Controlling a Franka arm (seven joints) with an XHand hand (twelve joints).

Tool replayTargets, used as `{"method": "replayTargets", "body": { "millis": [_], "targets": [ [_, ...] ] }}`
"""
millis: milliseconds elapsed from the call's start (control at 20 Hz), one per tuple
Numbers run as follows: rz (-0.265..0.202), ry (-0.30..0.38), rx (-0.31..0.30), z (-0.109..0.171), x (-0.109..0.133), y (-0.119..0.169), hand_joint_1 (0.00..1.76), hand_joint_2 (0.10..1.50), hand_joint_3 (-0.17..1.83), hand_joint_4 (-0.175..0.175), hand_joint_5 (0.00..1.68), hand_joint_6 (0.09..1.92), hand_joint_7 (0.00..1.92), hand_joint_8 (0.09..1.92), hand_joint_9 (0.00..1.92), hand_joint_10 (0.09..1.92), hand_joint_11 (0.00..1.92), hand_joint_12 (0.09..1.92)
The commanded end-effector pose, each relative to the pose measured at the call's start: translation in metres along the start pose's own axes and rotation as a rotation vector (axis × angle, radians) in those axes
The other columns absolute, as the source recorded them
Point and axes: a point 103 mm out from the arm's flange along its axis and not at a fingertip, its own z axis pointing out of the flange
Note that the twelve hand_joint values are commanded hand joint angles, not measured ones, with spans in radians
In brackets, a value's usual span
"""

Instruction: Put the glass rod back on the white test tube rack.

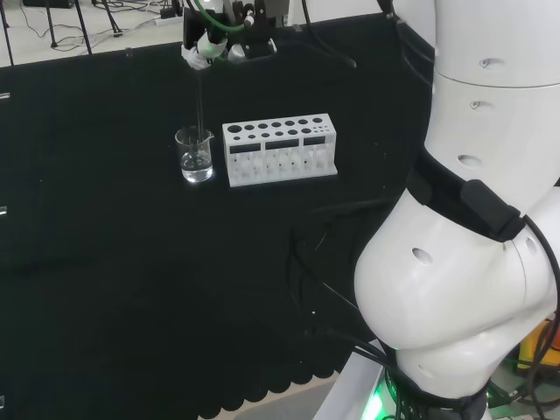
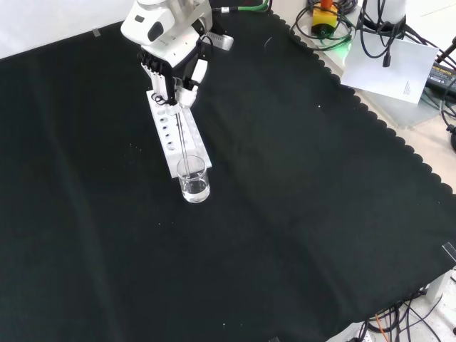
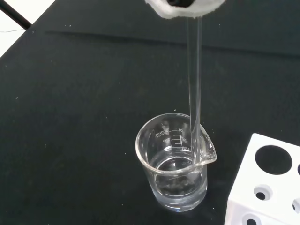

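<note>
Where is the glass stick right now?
The glass rod hangs upright from the hand, its lower end inside the small beaker, which stands just left of the white rack in the head view.

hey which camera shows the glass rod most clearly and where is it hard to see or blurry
Wrist view: the glass rod is clearest, bright edges against black cloth, dipping into the beaker; the hand is a blurred white patch. Head view: rod is a faint line. Front view: rod fades over the white rack.
</note>
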Motion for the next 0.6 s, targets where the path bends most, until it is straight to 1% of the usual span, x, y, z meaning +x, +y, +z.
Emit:
{"method": "replayTargets", "body": {
  "millis": [50, 300, 550, 600],
  "targets": [
    [0.007, 0.014, -0.005, -0.001, 0.0, -0.002, 1.33, 1.05, -0.17, -0.175, 1.42, 0.09, 1.33, 0.72, 1.6, 0.78, 1.67, 0.42],
    [0.018, 0.027, -0.022, -0.012, 0.003, -0.008, 1.33, 1.05, -0.17, -0.175, 1.42, 0.09, 1.33, 0.72, 1.6, 0.78, 1.67, 0.42],
    [0.038, 0.024, -0.053, -0.039, 0.008, -0.02, 1.33, 1.05, -0.17, -0.175, 1.42, 0.09, 1.33, 0.72, 1.6, 0.78, 1.67, 0.42],
    [0.047, 0.033, -0.058, -0.045, 0.009, -0.024, 1.33, 1.05, -0.17, -0.175, 1.42, 0.09, 1.33, 0.72, 1.6, 0.78, 1.67, 0.42]
  ]
}}
